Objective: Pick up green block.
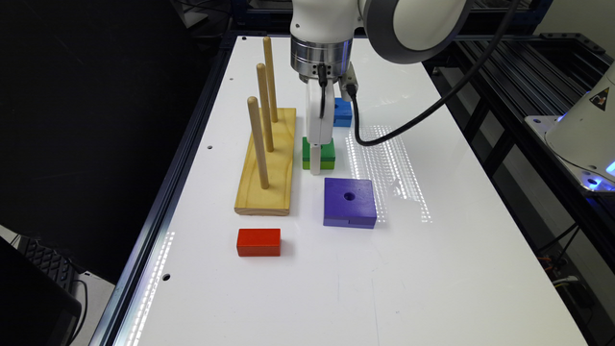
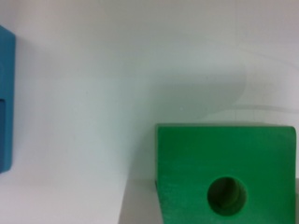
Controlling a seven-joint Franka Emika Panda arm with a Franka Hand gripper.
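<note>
I am looking at a glossy white table (image 1: 432, 269) with a dark metal frame along its edges and black space beyond its far left side. The green block (image 1: 326, 153) is sitting flat on the table, roughly midway across and toward the far half, its dark green top over a lighter lime layer. In the wrist view the green block (image 2: 224, 172) is showing its top face with the round hole. The gripper (image 1: 315, 161) is hanging straight down over the block from the white arm (image 1: 331, 19), its white tip reaching down in front of the block's near face in the exterior view. I cannot tell how the jaws are standing, nor whether they are touching the block.

Just beyond the green block, toward the far edge, a blue block (image 1: 343, 114) is lying partly behind the gripper; it is also showing at the border of the wrist view (image 2: 6, 98). Near the green block, toward the near edge, a larger purple block (image 1: 350, 202) with a hole is resting. A wooden peg stand (image 1: 269, 168) with three upright pegs is lying beside the green block on the exterior view's left. A red block (image 1: 258, 241) is sitting nearer the near edge, close to the stand's end. A black cable (image 1: 432, 105) is looping from the wrist over the table.
</note>
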